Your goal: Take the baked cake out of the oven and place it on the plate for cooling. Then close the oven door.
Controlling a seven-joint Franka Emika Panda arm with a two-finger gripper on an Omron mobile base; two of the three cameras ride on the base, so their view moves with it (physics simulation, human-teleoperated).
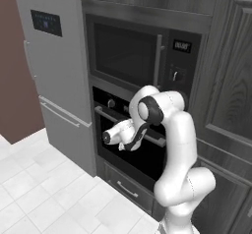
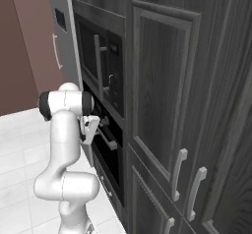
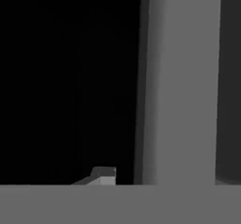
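Oven door (image 1: 147,152) stands upright and closed below the microwave (image 1: 133,51), its silver bar handle (image 2: 109,138) at three o'clock of the gripper (image 2: 96,129), whose fingers are beside that bar

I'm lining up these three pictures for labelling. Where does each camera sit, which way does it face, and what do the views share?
Left base view: behind the arm on its left, facing the oven, the microwave above it and the fridge.
Right base view: behind the arm on its right, looking along the cabinet fronts; the tool is at the oven handle.
Hand view: on the hand, tight against the handle, one pale grey fingertip showing.
Both base views share the arm, oven, microwave and fridge.
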